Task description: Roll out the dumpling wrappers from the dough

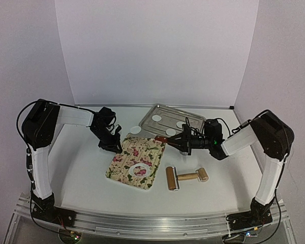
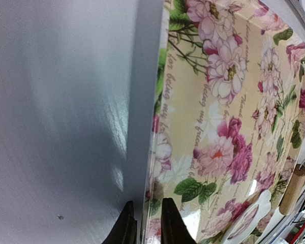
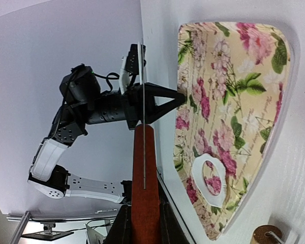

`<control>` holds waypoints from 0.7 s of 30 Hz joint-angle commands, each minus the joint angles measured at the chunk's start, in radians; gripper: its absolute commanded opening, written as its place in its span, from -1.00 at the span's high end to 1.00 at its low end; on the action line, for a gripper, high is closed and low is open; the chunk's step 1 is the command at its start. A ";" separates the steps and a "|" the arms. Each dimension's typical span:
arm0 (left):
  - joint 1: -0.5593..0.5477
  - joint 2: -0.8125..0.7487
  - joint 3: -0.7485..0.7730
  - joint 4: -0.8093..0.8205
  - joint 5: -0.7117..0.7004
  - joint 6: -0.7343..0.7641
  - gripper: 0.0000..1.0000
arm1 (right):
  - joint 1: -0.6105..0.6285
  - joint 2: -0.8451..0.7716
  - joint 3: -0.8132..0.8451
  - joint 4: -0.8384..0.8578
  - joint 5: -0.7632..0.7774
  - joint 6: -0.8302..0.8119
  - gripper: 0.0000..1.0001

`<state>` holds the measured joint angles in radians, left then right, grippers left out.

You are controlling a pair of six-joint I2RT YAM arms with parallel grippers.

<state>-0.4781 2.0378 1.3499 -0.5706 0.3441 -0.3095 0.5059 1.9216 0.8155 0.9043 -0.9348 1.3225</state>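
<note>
Wrappers (image 1: 156,118): 3 in the metal tray (image 1: 202,120), upper centre of the overhead view; 1 on the scraper blade (image 1: 86,173) just left of it. Right claw (image 3: 145,226) clenched on a red-handled scraper (image 3: 145,173). Left claw (image 2: 144,229) astride the rim of the floral tray (image 2: 218,101); whether it grips I cannot tell. I would keep the blade flat. Plain white walls (image 1: 152,51) behind.

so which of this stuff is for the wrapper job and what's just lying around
In the job: dough sheet; round wrappers; flowered tray; metal tray; red-handled tool in the right gripper.
Also in the job: rolling pin, untouched; wrapper on the blade beside the metal tray.
</note>
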 commanded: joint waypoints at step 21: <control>0.007 -0.250 -0.088 0.025 -0.122 -0.160 -0.47 | -0.141 -0.310 0.092 -0.514 0.154 -0.296 1.00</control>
<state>-0.4767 1.8570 1.2948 -0.5723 0.2419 -0.4196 0.3794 1.6471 0.8494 0.4645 -0.8120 1.1066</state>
